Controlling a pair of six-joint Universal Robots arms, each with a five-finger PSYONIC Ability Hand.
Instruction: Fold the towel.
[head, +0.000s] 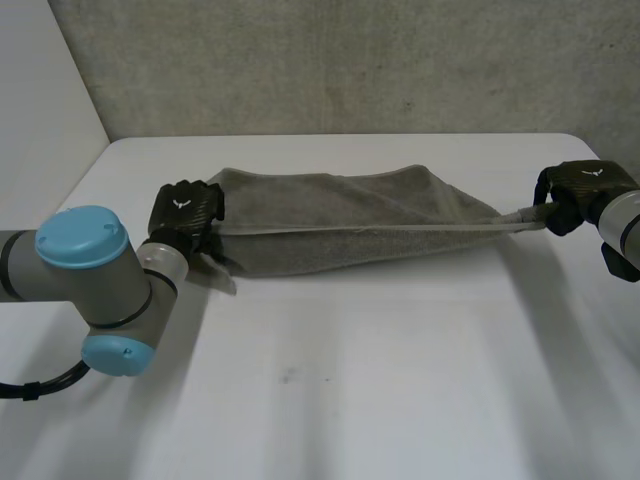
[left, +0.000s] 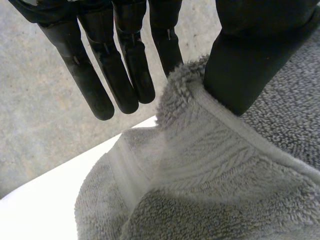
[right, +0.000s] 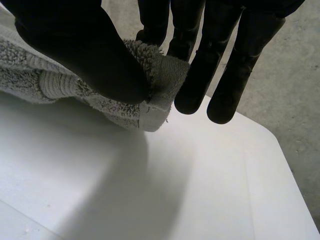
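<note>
— Where was the towel (head: 340, 215)?
— Stretched across the table (head: 350, 390) between both hands. The left hand (head: 185, 212) pinched one end, seemingly thumb against a finger. The right hand (head: 580, 190) clamped the other corner under its thumb. Each bore a white emblem (head: 182, 203).

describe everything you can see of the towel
The towel is grey terry cloth with a flat woven band and a hemmed edge. It is stretched lengthwise, one long edge taut, its bulk sagging onto the white table. The left robot hand pinches one end corner between thumb and fingers; the right robot hand pinches the opposite corner, where the cloth narrows to a strip.
</note>
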